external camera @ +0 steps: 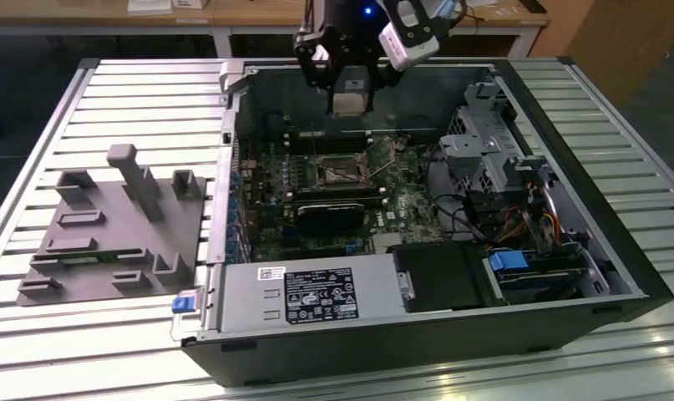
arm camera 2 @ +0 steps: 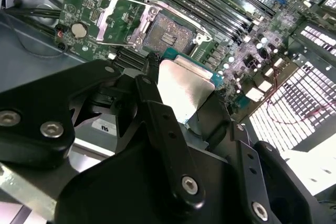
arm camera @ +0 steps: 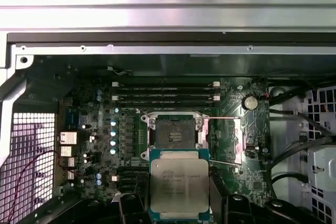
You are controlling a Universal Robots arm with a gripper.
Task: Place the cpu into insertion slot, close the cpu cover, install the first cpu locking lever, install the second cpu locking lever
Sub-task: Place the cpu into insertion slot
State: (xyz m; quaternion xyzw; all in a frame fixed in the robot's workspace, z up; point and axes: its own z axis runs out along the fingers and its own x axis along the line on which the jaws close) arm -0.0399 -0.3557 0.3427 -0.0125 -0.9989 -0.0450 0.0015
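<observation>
- Gripper (external camera: 349,90): fingers closed on two opposite edges of the cpu, holding it flat over the open case (external camera: 426,355).
- Cpu (arm camera: 178,184): clamped between the fingers, metal top facing the first wrist camera, hanging above the motherboard (external camera: 402,205) and clear of it.
- Slot (arm camera: 172,132): below the gripper and just beyond the held cpu's edge in both wrist views; bare, with its dark centre exposed.
- Cover (arm camera: 226,139): folded open, lying flat beside the slot.

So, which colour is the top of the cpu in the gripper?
Silvery metal top on the cpu, with a green border; best in the first wrist view.
</observation>
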